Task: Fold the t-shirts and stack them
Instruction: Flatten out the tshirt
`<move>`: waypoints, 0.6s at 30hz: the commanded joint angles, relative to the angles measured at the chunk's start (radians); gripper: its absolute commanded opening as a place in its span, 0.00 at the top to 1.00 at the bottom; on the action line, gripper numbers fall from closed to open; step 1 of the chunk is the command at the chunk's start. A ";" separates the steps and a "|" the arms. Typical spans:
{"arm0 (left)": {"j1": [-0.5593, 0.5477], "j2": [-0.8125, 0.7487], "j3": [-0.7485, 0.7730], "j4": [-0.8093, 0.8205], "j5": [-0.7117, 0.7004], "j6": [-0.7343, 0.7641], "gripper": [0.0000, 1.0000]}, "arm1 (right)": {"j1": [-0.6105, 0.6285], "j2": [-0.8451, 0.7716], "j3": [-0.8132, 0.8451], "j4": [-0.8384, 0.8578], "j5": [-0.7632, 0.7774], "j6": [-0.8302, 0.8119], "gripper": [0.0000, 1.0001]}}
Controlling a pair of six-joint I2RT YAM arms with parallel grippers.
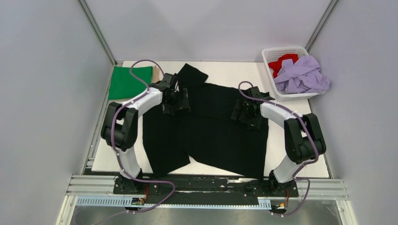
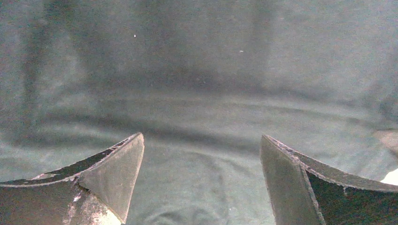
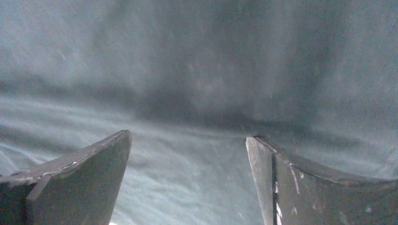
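A large black t-shirt (image 1: 216, 131) lies spread over the middle of the white table, one sleeve (image 1: 192, 74) pointing to the far side. My left gripper (image 1: 174, 101) is open, low over its upper left part; the left wrist view shows the cloth (image 2: 202, 93) between the spread fingers (image 2: 117, 168). My right gripper (image 1: 247, 114) is open, low over the upper right part; the cloth (image 3: 187, 70) fills the right wrist view. A folded green t-shirt (image 1: 127, 82) lies at the far left on a tan one (image 1: 156, 74). Red (image 1: 283, 62) and lilac (image 1: 302, 75) t-shirts sit in the basket.
The white lattice basket (image 1: 270, 54) stands at the far right corner of the table (image 1: 225, 70). Grey walls close in the left, right and back. A metal rail (image 1: 206, 187) runs along the near edge by the arm bases.
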 commanded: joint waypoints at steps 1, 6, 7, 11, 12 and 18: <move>0.009 0.138 0.048 -0.005 0.012 0.007 0.00 | -0.006 0.120 0.118 0.030 0.073 0.017 0.00; 0.022 0.270 0.130 0.025 -0.031 -0.026 0.00 | -0.043 0.261 0.211 0.033 0.106 0.004 0.00; 0.030 0.324 0.174 0.018 -0.028 -0.034 0.00 | -0.053 0.288 0.234 0.032 0.110 -0.004 0.00; 0.080 0.460 0.322 -0.001 0.049 -0.075 0.00 | -0.115 0.383 0.332 0.031 0.100 -0.026 0.00; 0.088 0.477 0.344 -0.003 0.053 -0.079 0.00 | -0.132 0.402 0.359 0.031 0.103 -0.031 0.00; 0.095 0.627 0.670 -0.083 0.057 -0.066 0.00 | -0.188 0.508 0.558 0.033 0.097 -0.079 0.00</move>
